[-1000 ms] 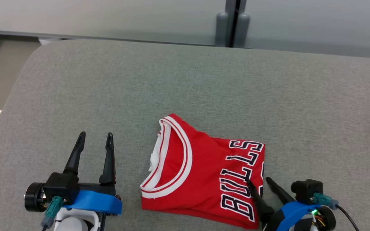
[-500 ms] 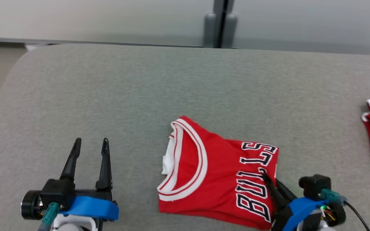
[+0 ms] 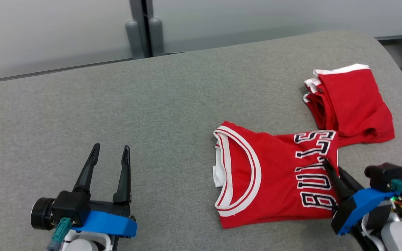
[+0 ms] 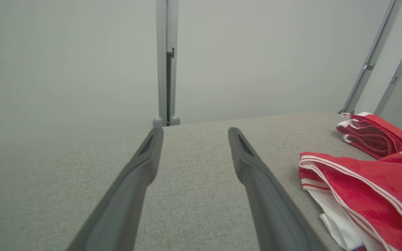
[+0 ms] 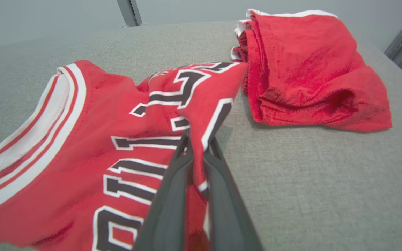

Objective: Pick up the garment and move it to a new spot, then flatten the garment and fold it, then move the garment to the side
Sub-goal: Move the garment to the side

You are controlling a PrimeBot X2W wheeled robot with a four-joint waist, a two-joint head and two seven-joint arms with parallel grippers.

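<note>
Right gripper point(image 5: 199, 139) clamps 1 jersey point(image 3: 274, 174); 1 bundle point(image 3: 354, 104) beside.

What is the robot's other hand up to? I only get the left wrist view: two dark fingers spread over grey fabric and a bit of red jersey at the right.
Observer: The right hand is shut on the Bulls jersey, pinching its right edge.
Visitor: Bulls? I see barely one letter.
Observer: The head view shows BULLS in black letters outlined in white across its front.
Visitor: And the red bundle behind it?
Observer: A folded red garment with white trim; the jersey's far corner appears to touch it.
</note>
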